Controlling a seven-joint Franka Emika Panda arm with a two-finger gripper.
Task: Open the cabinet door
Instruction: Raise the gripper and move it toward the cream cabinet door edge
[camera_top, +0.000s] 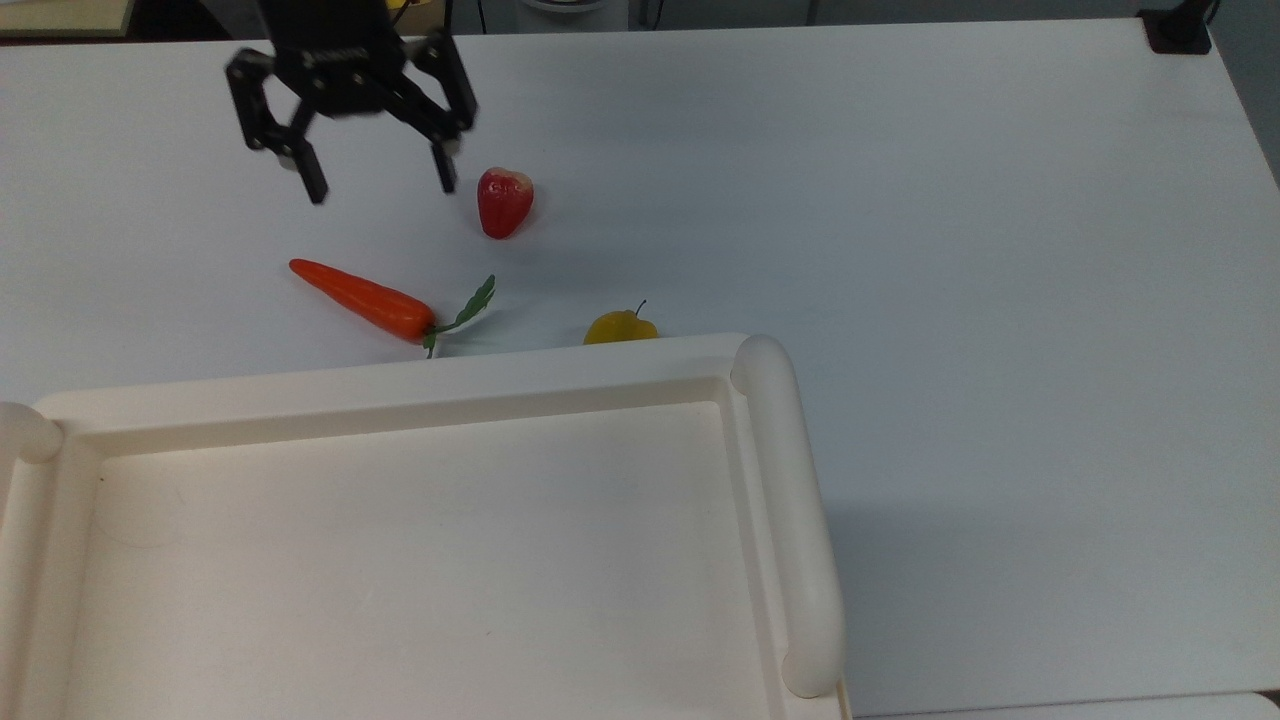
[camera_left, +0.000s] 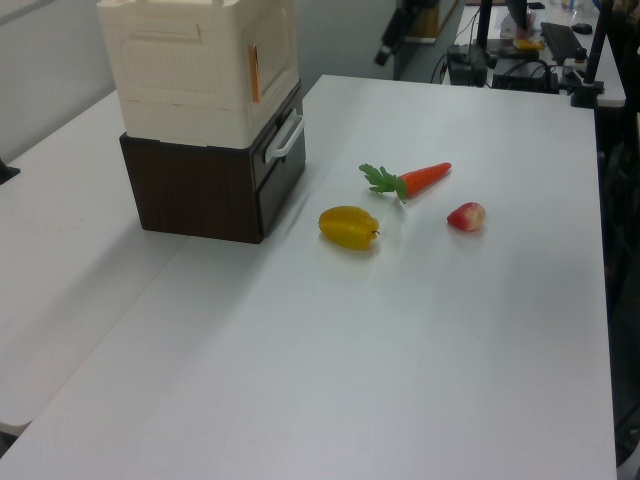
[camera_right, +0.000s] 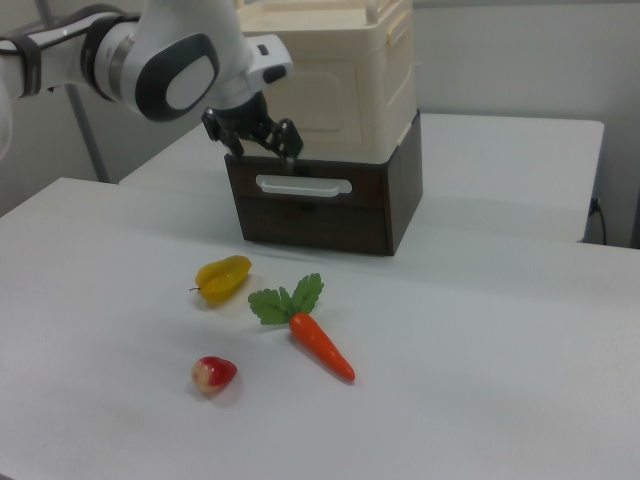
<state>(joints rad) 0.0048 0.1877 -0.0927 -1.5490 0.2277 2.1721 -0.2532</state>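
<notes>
So the cabinet door (camera_right: 335, 95) is sitting shut, flush on the front of the cream cabinet (camera_left: 190, 60), which is resting on top of a dark brown drawer unit (camera_right: 330, 205) with a white handle (camera_right: 303, 185). In the right view the hand (camera_right: 265, 150) is only overlapping that cream front face, just above the drawer handle, and it's still well away from the door. The hand is gripping nothing, and in the top view its fingers (camera_top: 318, 190) are spreading wide apart. Out on the white counter (camera_top: 900, 200) three toy foods are lying apart from each other: a yellow fruit (camera_right: 223, 277) closest to the drawer unit, a carrot (camera_right: 320, 345) with green leaves next to it, and a small red fruit (camera_right: 214, 374) further out. In the top view the cabinet's recessed top (camera_top: 400, 560) with its rounded rail (camera_top: 795, 510) is taking up the lower left, partly hiding the yellow fruit.
</notes>
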